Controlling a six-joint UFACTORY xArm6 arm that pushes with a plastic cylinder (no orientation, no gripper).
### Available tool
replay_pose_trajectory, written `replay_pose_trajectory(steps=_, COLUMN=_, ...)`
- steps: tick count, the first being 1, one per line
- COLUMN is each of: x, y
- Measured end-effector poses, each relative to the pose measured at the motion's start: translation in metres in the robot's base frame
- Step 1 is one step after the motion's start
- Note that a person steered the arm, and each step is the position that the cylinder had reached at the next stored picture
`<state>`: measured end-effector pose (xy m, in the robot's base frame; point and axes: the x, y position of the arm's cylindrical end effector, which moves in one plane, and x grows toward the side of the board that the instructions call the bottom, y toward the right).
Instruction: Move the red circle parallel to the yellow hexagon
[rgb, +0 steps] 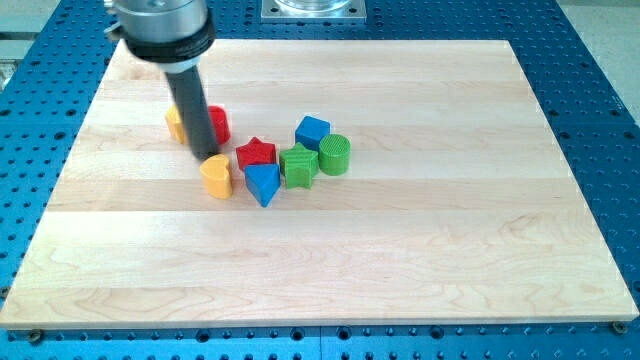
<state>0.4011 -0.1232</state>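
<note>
Camera view: rod's tip sits just below red circle, w/ yellow hexagon to circle's left, rod partly covering both; no fingers, nothing gripped.

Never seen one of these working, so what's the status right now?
My tip down between red circle and yellow heart. Yellow hexagon half hidden behind rod. Red star close by.

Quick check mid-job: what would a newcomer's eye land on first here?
The dark rod drops in from the view's top left, my tip just above the yellow heart. It partly hides the red circle and yellow hexagon. Right of it huddle the red star, blue triangle, green star, blue cube and green cylinder.
</note>
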Motion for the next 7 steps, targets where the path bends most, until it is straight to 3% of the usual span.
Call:
replay_pose_trajectory(steps=1, x=-0.036, y=0.059)
replay_pose_trajectory(steps=2, x=-0.046, y=0.059)
replay_pose_trajectory(steps=3, x=0.003, y=0.053)
replay_pose_trajectory(steps=4, x=-0.003, y=0.029)
replay_pose_trajectory(steps=5, x=-0.055, y=0.029)
replay_pose_trajectory(steps=6, x=-0.069, y=0.025)
replay_pose_trajectory(steps=7, x=-0.045, y=0.026)
